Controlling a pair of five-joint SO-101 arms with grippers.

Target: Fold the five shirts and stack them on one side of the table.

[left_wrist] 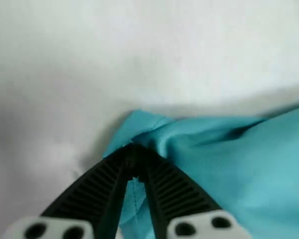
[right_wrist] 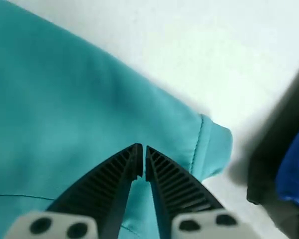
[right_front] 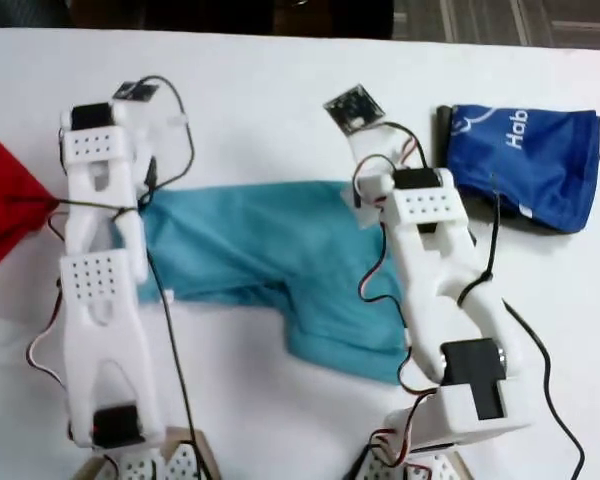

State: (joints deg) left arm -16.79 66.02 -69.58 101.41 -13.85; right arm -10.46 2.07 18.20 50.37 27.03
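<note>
A teal shirt lies spread across the middle of the white table between my two arms. My left gripper is shut on a bunched corner of the teal shirt at its left end; in the high view that gripper sits under the left arm. My right gripper is shut with its tips pressed on the teal shirt, a little in from its hemmed corner; from above it is at the shirt's far right edge.
A folded blue shirt lies at the far right, close to the right arm, and its edge appears past the teal corner. A red shirt lies at the table's left edge. Cables trail over both arms.
</note>
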